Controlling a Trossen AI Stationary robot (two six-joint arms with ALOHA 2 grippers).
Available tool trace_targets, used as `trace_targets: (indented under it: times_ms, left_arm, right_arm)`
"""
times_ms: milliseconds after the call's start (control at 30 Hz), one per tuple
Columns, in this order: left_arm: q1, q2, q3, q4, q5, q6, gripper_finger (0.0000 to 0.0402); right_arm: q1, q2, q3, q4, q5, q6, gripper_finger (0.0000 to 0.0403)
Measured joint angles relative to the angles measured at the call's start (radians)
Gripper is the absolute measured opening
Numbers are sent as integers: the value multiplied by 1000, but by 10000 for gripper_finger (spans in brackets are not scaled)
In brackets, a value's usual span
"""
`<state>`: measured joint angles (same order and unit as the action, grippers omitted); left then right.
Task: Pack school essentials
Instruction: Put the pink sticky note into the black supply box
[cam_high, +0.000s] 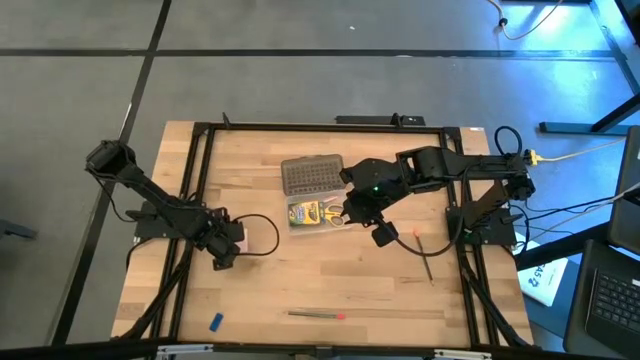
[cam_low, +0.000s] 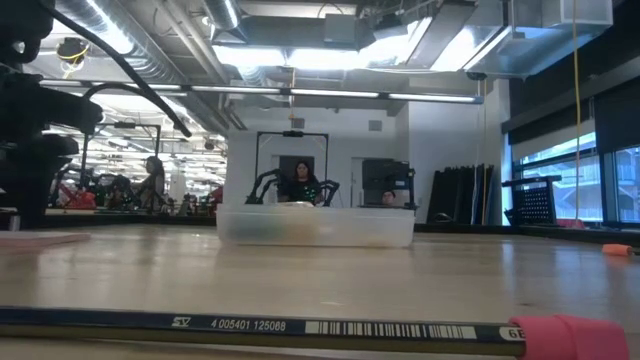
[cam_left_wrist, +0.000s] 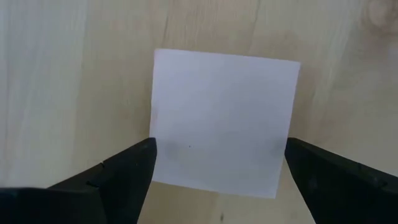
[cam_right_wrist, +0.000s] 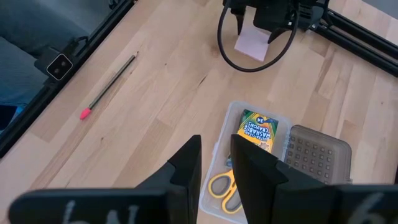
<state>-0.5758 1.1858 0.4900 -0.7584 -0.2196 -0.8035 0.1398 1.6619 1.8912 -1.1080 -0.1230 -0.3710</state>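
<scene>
- The left gripper (cam_left_wrist: 217, 171) hangs directly over the pink square notepad (cam_left_wrist: 222, 121), fingers spread wide, one outside each opposite edge, grasping nothing.
- The notepad (cam_high: 262, 238) lies flat on the table's left side, well apart from the clear case (cam_high: 316, 213) at centre; being square, it has no long axis, and its edges run nearly parallel to the fingers.
- The right gripper (cam_right_wrist: 214, 163), fingers close together and holding nothing, hovers above the case, where the crayon box (cam_right_wrist: 257, 130) and yellow-handled scissors (cam_right_wrist: 225, 188) lie side by side.
- The left arm is clearly nearer the notepad; a straight descent looks like its next need.

obstr: right arm (cam_high: 440, 165) over case (cam_high: 318, 212) | free: table (cam_high: 330, 275) ctr
</scene>
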Motion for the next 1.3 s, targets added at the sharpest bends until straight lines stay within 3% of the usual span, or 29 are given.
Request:
trace_targets:
  times_ms: [667,1033,1300]
  left_arm:
    - [-2,-4,-38,15,-11,28,349]
    - [0,-1,6,-27,-16,59,349]
    - [43,-2,6,-22,29,64,349]
  right_arm:
    - [0,0,0,6,-1,3,88]
    - [-31,-1,0,6,-2,8,88]
    - [-33,-1,0,9,-2,8,88]
